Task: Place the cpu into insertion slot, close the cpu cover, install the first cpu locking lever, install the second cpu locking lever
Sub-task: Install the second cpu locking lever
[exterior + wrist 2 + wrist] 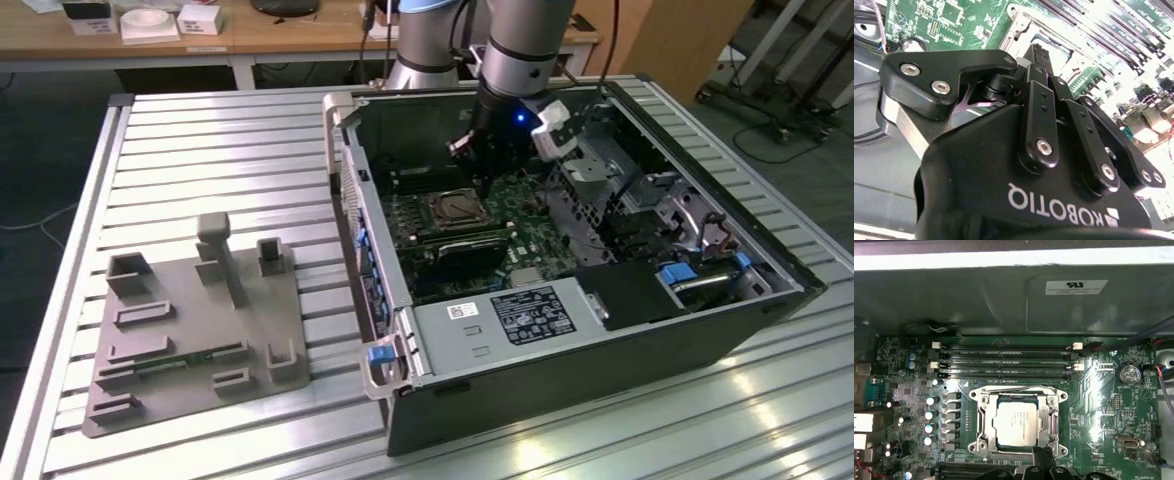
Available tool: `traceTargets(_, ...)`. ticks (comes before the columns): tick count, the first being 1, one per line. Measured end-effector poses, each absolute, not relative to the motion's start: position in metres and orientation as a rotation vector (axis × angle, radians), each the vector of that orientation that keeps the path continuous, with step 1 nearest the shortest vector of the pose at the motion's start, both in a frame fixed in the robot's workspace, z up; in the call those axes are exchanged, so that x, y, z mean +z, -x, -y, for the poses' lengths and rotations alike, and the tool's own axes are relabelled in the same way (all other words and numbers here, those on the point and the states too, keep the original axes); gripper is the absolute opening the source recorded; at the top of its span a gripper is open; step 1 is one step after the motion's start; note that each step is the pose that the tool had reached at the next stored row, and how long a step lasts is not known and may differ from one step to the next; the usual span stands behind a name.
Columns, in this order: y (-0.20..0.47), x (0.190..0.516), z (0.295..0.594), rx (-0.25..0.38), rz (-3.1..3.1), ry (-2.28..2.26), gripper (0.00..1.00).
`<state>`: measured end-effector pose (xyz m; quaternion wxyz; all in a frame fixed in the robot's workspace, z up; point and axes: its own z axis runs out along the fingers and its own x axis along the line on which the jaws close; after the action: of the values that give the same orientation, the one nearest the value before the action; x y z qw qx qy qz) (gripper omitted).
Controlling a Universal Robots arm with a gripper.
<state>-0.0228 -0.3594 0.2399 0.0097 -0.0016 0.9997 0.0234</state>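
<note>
Silver-grey and square, the cpu (1015, 424) already lies flat in the insertion slot (985, 437), with the cpu cover (1019, 401) down around it so the chip shows through the frame's window — seated, by the look of it, and framed to be clamped. Green motherboard (1094, 405) surrounds the socket, the long memory slots (1004, 360) just beyond. Above it, inside the open computer case (747, 320) on the slatted tabletop (214, 150), the black hand (483, 150) hangs close over the socket; its fingers (1040, 125) look drawn together, grasping nothing.
</note>
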Motion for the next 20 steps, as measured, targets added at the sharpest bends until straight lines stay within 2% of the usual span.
traceTargets(9,0.034,0.24,0.378,0.073,-3.121,0.005,0.1)
traceTargets(20,0.059,0.239,0.381,0.073,-3.122,0.006,0.1)
